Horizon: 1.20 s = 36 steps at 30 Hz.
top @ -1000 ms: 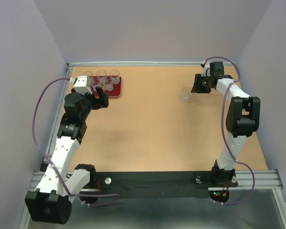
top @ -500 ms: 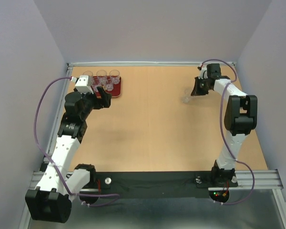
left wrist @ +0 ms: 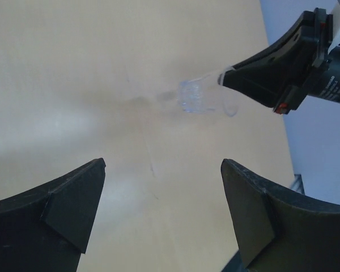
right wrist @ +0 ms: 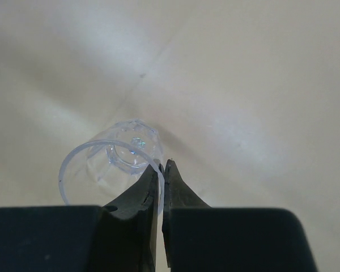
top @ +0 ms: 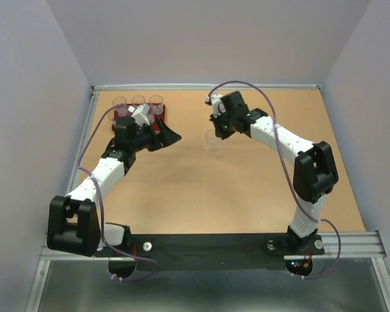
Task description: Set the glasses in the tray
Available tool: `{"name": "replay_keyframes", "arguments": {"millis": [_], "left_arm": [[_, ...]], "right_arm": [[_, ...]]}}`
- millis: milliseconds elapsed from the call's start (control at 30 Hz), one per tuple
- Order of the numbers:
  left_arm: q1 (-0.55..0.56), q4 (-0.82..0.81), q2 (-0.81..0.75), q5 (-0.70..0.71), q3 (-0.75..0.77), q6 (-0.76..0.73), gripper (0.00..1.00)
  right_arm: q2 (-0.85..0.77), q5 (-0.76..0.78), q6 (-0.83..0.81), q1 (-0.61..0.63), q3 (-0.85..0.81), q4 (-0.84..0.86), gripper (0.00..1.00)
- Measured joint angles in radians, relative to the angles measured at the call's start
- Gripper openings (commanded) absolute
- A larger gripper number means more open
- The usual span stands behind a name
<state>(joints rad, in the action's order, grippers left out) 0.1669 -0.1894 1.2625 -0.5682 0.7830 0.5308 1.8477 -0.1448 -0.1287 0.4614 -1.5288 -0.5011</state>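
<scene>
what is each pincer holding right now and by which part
The right pincer pinches one clear glass by the wall at its rim. The left pincer is open and holds nothing.

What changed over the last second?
Right gripper shut on the loose glass, pinching its rim, and carried it left toward the tray. Left gripper swung off the tray to the right, jaws open, and now faces that glass. The glasses on the tray stayed put.

Relocated: small clear round glass (top: 212,138), now mid-table.
Newly pinched in right gripper (right wrist: 162,169); left gripper (top: 171,137) swung toward it.
</scene>
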Motion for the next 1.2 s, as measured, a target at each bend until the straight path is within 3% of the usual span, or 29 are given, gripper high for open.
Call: {"name": "replay_keyframes", "arguments": {"millis": [133,333,1033,1200], "left_arm": [[0.098,-0.032,0.019,0.006,0.000,0.064,0.89],[0.205,-0.069,0.039,0.073,0.000,0.123,0.76],[0.325,-0.003,0.103,0.393,0.043,0.121,0.58],[0.352,0.000,0.135,0.456,0.061,0.115,0.29]], "right_arm": [[0.003,0.066,-0.040,0.149,-0.014,-0.013,0.00],[0.013,0.154,-0.067,0.250,-0.076,-0.025,0.01],[0.026,0.232,-0.070,0.298,-0.112,-0.040,0.01],[0.026,0.233,-0.069,0.304,-0.112,-0.041,0.01]]}}
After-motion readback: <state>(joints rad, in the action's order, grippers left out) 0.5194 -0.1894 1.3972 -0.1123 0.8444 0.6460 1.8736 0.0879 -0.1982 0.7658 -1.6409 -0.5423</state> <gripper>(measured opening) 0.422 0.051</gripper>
